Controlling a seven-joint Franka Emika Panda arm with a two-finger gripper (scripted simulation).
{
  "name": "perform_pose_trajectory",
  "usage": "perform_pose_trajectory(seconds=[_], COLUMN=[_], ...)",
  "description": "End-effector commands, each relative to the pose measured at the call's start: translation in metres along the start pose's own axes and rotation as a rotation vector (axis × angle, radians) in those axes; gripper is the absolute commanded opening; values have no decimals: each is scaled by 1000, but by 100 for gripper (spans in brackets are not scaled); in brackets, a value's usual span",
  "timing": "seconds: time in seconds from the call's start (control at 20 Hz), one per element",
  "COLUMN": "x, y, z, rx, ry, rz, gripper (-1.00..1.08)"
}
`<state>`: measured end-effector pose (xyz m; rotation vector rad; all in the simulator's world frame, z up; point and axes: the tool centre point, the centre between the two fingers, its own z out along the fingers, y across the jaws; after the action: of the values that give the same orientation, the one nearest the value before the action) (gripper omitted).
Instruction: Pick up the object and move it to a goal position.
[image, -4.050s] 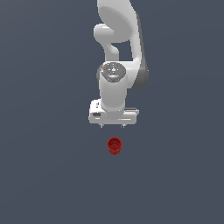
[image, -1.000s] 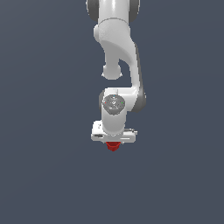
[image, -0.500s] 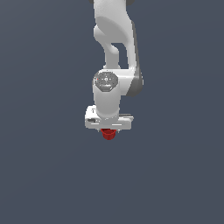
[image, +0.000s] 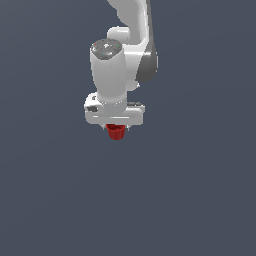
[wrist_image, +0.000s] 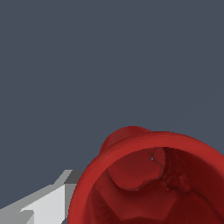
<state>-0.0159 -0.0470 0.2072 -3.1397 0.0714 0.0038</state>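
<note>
Red cup up in the claw, as I see it.
Exterior view: my gripper (image: 116, 129) is clamped on the red cup (image: 116, 133), which pokes out beneath the white hand. Wrist view: the cup's hollow mouth (wrist_image: 153, 183) sits close, one finger (wrist_image: 41, 202) beside it.

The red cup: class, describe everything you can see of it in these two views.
The red cup is small and plain red, much narrower than the white gripper above it. Only its lower part shows below the gripper body, clamped between the fingers. The wrist view looks into its hollow interior, with a thick rounded rim and uneven inner walls. A white finger lies against its side.
</note>
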Motion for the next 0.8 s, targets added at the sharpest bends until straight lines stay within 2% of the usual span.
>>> perform_pose_trajectory(seconds=[0.0, 0.75], x=[-12, -84], y=[9, 63], z=[-23, -161], rx=[0, 1], ry=[2, 2], rz=[0, 0], gripper=[-100, -100])
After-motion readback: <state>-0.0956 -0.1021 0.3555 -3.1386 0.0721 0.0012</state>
